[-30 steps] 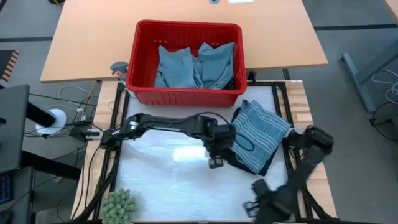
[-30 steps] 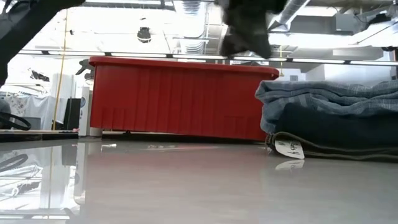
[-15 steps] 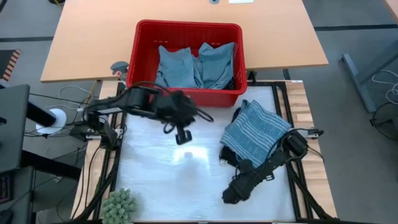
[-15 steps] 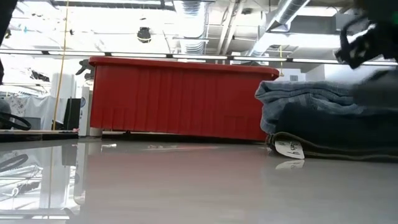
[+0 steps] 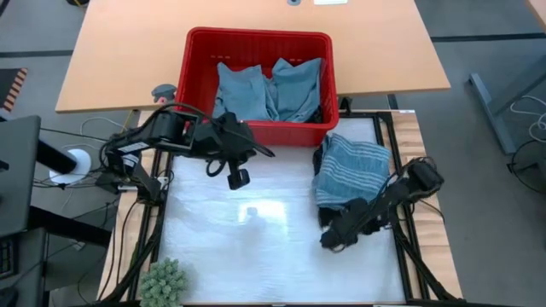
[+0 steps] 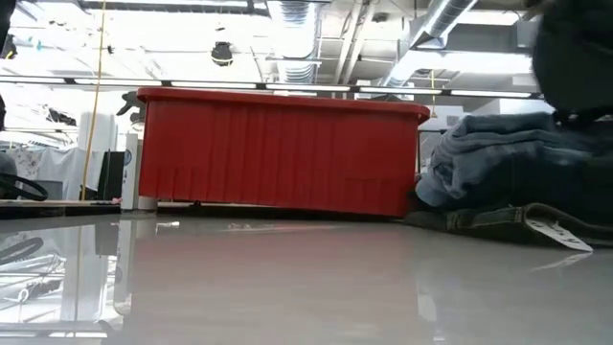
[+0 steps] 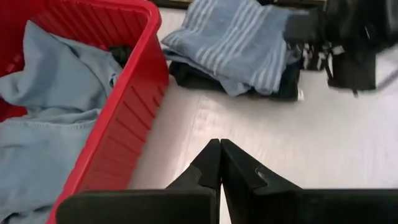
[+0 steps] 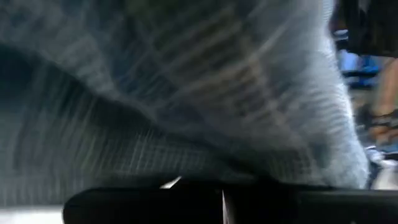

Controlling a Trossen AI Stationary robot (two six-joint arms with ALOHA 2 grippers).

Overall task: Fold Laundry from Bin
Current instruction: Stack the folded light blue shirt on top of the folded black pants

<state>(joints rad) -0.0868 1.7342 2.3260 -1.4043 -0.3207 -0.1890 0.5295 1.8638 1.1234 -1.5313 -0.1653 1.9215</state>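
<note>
The red bin [image 5: 256,36] stands at the table's far side and holds light blue laundry [image 5: 269,89]. To its near right, a folded pile [image 5: 351,166] rests on the white table top: a grey-blue striped garment on top of a dark one. My left gripper [image 5: 237,180] hangs shut above the table, just in front of the bin's near wall [image 7: 143,74], and holds nothing. My right gripper [image 5: 328,242] is shut and low at the pile's near left corner. In its wrist view the striped cloth [image 8: 186,93] fills the picture right ahead of the fingers. My right gripper comes slanting down from the table's near right, with its arm lying along the pile's near side. Its shut fingers stand at the dark lower garment [image 5: 334,217]. The arm hides the spot itself, so I cannot tell whether the fingertips touch. The pile lies on the table.
A white tag [image 6: 557,235] sticks out of the dark garment onto the table. A green spiky ball [image 5: 162,280] sits at the near left corner. The bin rests on a wooden desk [image 5: 111,60] beyond the white surface. Open white surface [image 5: 247,239] lies between the two arms.
My left gripper has left the pile, rising and going toward the table's left and far side, to the front of the bin, and has stayed shut. My right gripper has swung in low from the near right to the pile. The pile has turned and bunched up narrower.
</note>
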